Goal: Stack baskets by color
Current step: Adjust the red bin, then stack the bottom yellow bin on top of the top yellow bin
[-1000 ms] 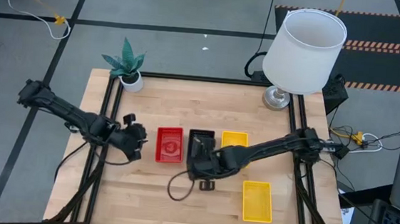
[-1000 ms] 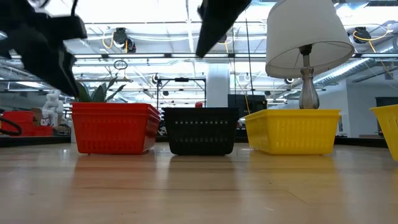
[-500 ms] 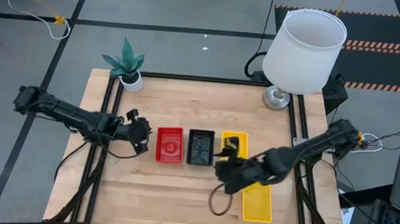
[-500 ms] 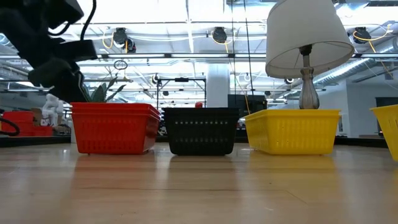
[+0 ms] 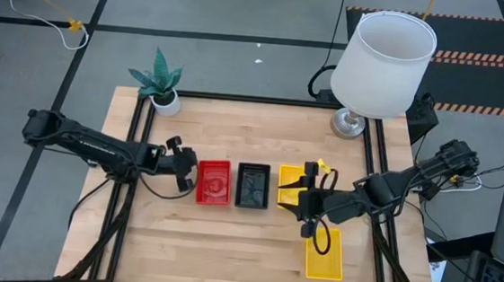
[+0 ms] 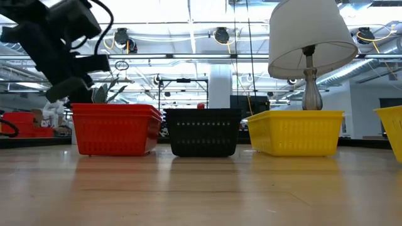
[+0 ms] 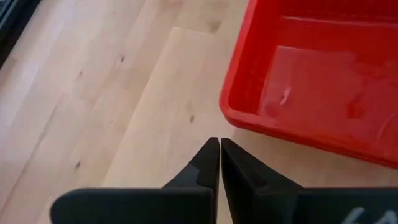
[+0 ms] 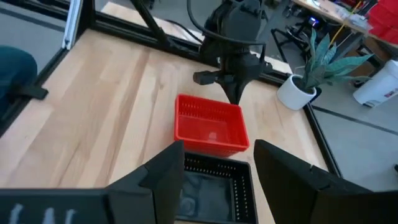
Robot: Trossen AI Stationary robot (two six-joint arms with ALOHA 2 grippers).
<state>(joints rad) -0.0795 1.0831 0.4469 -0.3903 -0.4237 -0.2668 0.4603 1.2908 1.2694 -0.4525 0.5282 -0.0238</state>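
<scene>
Now left gripper [image 5: 192,165] shut beside red basket [image 5: 214,181], right gripper [image 5: 303,196] open — above yellow basket [image 5: 295,177]

wooden table [image 5: 217,246], baskets [image 5: 252,185], lamp [image 5: 351,124], plant [image 5: 160,86]

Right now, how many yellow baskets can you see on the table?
2. One yellow basket ends the row, next to the black basket, partly under the right gripper. The other yellow basket lies alone nearer the front edge. Either may be a nested stack, so more could be hidden.

Lab: exposed ceiling ducts [image 6: 377,66], cables [image 5: 29,2].
</scene>
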